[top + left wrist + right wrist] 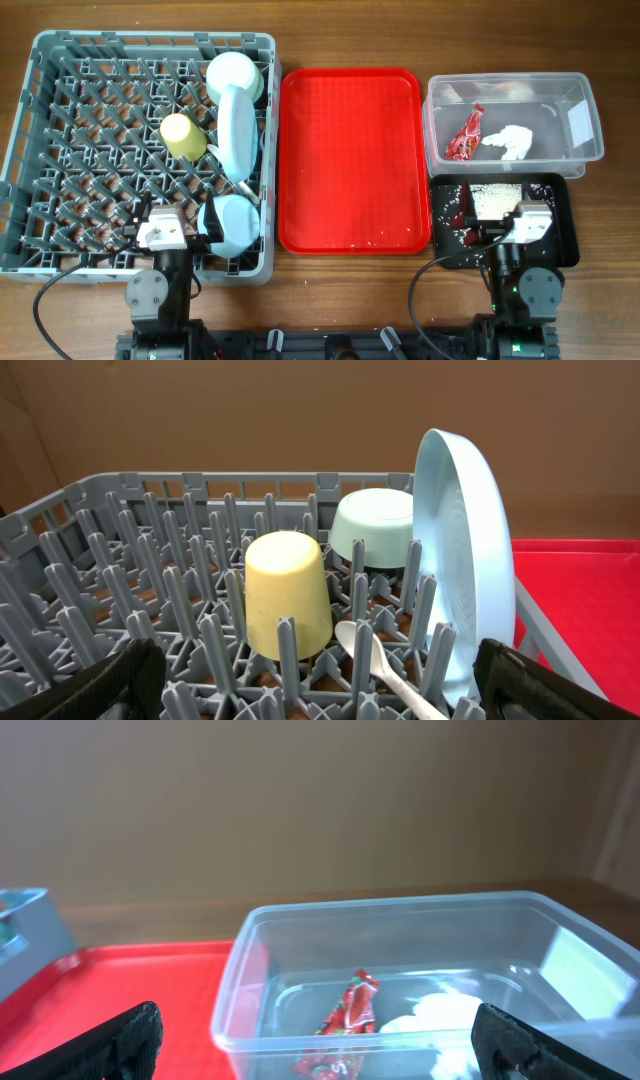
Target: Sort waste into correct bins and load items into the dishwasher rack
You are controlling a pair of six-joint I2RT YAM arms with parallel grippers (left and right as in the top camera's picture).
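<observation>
Left wrist footage shows us the left gripper (330, 685) spread wide, its dark fingers (130, 680) at the lower corners of the picture and holding nothing. Just ahead of it we see the white spoon (375, 665) lying among the pegs of the grey dishwasher rack (120, 500). Beside the spoon the yellow cup (288, 595) sits mouth-down on the pegs. Behind the cup we find the pale green-blue bowl (372, 530), and to the right the light-blue plate (465, 570) stands on edge near the rack's right wall.

On the right wrist camera we see the right gripper (322, 1045) equally wide and empty. Past it stands the clear tub (400, 915), where the red wrapper (345, 1015) lies next to the white napkin (440, 1015).

From overhead we place this gripper above the black tray (560, 200), which holds the rice scraps (492, 198) and sits just in front of the tub. Between the rack and the two bins we see the red serving tray (350, 160) lying flat on the wooden table (320, 30).
</observation>
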